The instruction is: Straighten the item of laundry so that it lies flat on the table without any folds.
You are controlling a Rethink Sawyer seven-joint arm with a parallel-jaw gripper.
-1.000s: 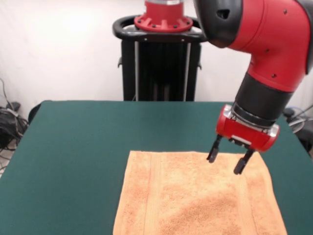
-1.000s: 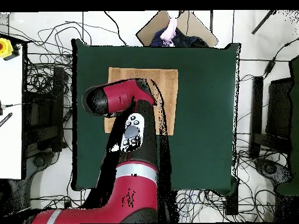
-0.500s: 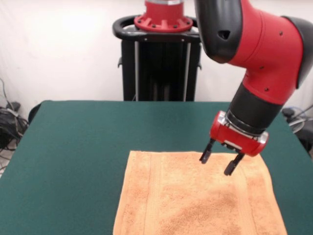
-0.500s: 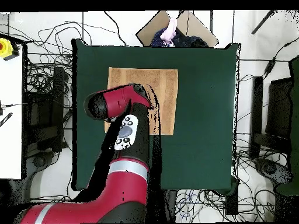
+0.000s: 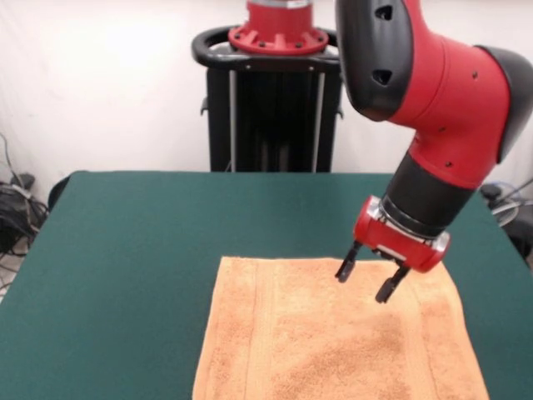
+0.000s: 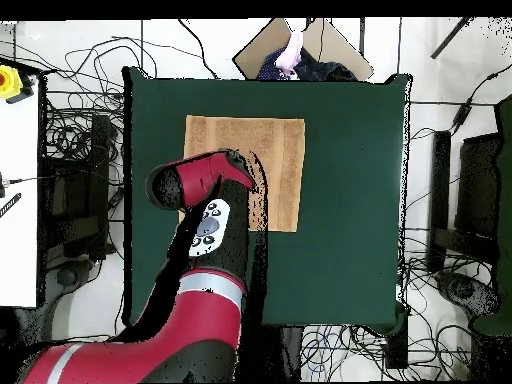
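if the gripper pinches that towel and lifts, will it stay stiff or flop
Probably flop: the towel is soft terry lying limp on the table. Its looped pile should grip well between the fingers of the open gripper. It likely drags rather than slides on felt.

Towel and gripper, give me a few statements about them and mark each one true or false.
1. The towel lies spread on the green table. True.
2. The gripper is shut on a towel corner. False: its fingers are apart and hold nothing.
3. The gripper hangs over the towel's far edge in the front view. True.
4. The towel hangs off the table's side. False: the overhead view shows green table on all sides of it.
5. The towel is blue. False: it is orange-tan.
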